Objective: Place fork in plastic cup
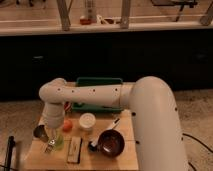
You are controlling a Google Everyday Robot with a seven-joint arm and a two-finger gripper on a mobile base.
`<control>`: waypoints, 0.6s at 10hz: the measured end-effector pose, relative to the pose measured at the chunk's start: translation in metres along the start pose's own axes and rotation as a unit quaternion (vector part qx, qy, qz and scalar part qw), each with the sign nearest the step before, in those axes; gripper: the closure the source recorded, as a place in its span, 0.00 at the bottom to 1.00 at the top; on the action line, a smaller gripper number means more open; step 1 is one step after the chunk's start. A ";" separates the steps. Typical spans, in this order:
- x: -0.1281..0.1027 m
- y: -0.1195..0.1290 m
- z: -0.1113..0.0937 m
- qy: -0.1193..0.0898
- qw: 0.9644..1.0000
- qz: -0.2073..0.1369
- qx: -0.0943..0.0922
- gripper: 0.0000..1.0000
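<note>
The plastic cup, tall and translucent with a yellow-green tint, stands at the left of the wooden table. My gripper hangs at a tilt over the cup at the end of the white arm, and the wrist hides most of it. The wrist and the cup keep the fork hidden. Only a small silvery piece shows at the cup's lower left, and I cannot tell what it is.
A small dark metal cup stands just left of the plastic cup. An orange ball, a short white container, a dark bowl with a black-handled utensil and a flat rectangular item share the table. A green bin sits behind.
</note>
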 end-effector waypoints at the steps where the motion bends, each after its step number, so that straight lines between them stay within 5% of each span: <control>1: 0.000 0.000 0.000 0.000 1.000 0.000 0.000 0.20; 6: 0.000 0.001 0.000 -0.004 1.000 -0.004 0.000 0.20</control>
